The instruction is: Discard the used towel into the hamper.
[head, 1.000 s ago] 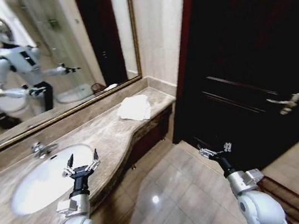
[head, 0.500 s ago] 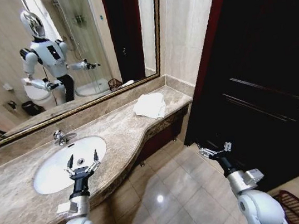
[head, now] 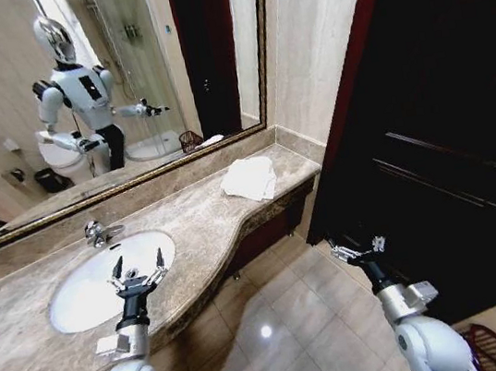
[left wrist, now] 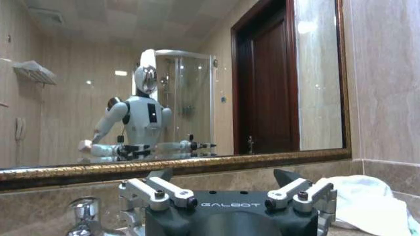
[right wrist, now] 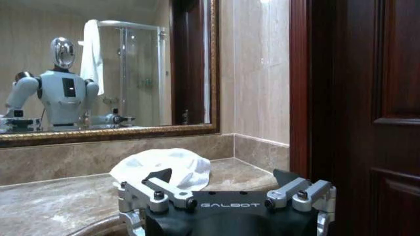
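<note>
At the far left of the marble worktop [head: 30, 353] sits an oval white sink [head: 104, 282] with a chrome tap [head: 96, 232] behind it. The left pincer [head: 137, 273] hangs above the sink's front rim, its fingers spread and holding nothing. Along the wall runs a gold-framed mirror [head: 133, 72]. Further right, a crumpled white towel [head: 250, 179] lies on the worktop's far end, near the wall corner. The right pincer [head: 358, 249] is raised over the tiled floor [head: 287, 320] in front of a dark wooden door [head: 444, 119], fingers spread and empty, well apart from the towel.
</note>
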Available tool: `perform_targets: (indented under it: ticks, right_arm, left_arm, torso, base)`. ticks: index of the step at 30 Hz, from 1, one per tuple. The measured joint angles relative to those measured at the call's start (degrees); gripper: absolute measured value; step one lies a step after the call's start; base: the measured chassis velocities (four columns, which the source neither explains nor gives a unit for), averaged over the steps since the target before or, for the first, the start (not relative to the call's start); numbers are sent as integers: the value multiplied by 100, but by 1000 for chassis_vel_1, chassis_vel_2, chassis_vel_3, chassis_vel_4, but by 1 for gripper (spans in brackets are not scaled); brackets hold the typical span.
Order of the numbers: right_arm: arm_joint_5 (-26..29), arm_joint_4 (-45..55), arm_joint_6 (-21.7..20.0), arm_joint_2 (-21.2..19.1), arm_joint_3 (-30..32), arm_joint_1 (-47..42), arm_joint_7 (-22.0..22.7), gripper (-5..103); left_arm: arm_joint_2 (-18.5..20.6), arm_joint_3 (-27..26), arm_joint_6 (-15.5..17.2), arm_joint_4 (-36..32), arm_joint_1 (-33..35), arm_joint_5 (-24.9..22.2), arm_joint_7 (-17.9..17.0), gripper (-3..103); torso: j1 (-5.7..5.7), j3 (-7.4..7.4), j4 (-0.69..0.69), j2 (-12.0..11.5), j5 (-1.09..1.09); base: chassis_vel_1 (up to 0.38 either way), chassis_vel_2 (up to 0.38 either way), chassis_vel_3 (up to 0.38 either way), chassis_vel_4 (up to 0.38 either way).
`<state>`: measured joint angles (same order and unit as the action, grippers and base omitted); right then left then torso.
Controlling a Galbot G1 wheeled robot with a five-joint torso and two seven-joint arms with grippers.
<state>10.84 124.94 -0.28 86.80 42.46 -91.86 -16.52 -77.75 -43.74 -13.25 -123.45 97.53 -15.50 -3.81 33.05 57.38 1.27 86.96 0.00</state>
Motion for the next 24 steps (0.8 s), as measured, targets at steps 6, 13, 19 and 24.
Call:
perform_targets:
  ticks: [6, 13, 19, 24]
  right_arm:
    - [1, 13, -1, 5, -3, -10, 9, 100]
    - [-4, 9, 2, 9, -15, 14, 5, 100]
    - [7, 49, -3, 12, -18, 20, 11, 100]
    - [17, 55, -10, 11, -21, 33, 11, 100]
  left_arm:
    - [45, -10, 139, -32, 31, 36, -13, 100]
    - [175, -18, 957, -302, 58, -129, -70, 100]
    - [305, -18, 1342, -474, -145, -133, 69, 100]
    - [307, -9, 1391, -489, -240, -130, 264, 100]
  torso:
    - [-1, 0, 0, 1, 0]
    - [-1, 0, 1, 2, 0]
    - [0, 1, 1, 1, 1]
    - [0, 1, 0, 1, 0]
  base:
    - [-52, 55, 57, -53]
    - [-65, 82, 73, -74]
    - [-105, 113, 102, -110]
    - [-117, 99, 105, -99]
